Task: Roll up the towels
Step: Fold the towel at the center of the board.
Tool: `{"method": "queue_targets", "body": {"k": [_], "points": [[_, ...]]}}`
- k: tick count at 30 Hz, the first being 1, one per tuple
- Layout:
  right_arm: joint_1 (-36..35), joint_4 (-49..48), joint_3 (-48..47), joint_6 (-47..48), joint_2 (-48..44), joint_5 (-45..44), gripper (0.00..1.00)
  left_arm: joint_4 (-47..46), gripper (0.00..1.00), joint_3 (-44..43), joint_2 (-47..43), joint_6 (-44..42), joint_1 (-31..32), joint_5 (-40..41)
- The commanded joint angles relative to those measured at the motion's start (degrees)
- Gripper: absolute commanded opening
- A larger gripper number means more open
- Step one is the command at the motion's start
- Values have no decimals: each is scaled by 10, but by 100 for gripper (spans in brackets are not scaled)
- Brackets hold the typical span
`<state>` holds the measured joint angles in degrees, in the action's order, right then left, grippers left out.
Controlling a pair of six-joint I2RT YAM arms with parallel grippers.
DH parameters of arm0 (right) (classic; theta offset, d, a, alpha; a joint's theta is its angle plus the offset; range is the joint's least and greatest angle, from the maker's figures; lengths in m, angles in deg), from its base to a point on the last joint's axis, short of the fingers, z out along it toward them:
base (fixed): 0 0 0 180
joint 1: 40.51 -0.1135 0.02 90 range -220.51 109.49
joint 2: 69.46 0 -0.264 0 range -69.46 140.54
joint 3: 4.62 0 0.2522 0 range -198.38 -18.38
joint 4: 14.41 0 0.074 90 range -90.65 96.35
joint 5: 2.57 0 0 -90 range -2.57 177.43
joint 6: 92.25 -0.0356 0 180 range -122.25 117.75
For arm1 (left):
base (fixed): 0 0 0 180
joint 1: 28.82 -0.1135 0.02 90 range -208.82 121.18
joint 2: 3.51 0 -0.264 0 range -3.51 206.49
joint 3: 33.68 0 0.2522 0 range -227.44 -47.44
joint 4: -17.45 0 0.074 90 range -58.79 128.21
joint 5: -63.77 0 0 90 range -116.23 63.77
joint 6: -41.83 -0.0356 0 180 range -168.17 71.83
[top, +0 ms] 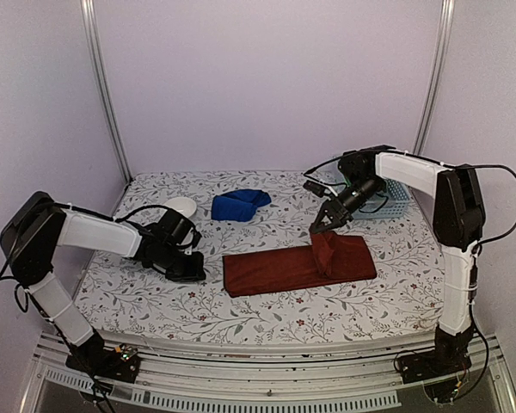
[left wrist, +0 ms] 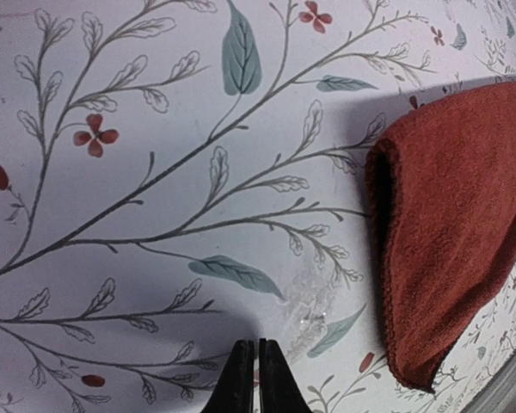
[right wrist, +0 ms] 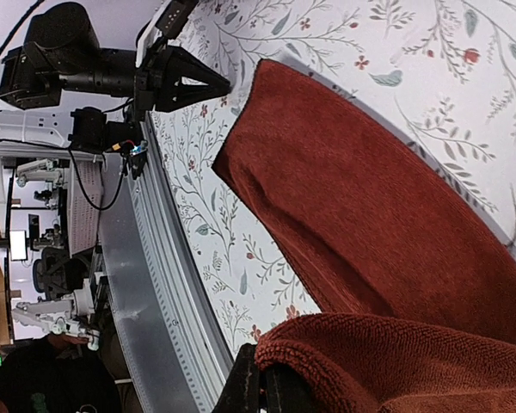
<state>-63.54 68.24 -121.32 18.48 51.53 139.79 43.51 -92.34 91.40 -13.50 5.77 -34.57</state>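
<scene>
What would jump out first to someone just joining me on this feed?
The dark red towel lies flat mid-table, its right end pinched and lifted by the right gripper. Next comes the blue towel, bunched in a heap at the far centre. The left gripper is shut on nothing, low over the table just off the red towel's left end.

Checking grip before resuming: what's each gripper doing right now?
Left gripper: closed, holding nothing.
Right gripper: closed on an end of the red towel.
</scene>
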Motion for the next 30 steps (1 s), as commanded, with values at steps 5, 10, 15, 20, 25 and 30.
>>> {"method": "queue_targets", "body": {"k": [5, 10, 15, 20, 25, 30], "points": [[-86, -28, -100, -55, 71, 53, 2, -59, 7, 15, 25, 32, 28, -49], [-126, -56, -155, -88, 113, 76, 2, -82, 7, 21, 34, 45, 37, -53], [-153, -104, -193, -142, 164, 89, 2, -121, 7, 35, 43, 65, 42, -64], [-160, -160, -210, -202, 197, 104, 2, -143, 6, 40, 52, 76, 47, -65], [-162, -194, -226, -250, 222, 113, 2, -157, 6, 45, 56, 82, 50, -69], [-168, -236, -228, -290, 238, 130, 2, -165, 6, 49, 60, 85, 52, -69]]}}
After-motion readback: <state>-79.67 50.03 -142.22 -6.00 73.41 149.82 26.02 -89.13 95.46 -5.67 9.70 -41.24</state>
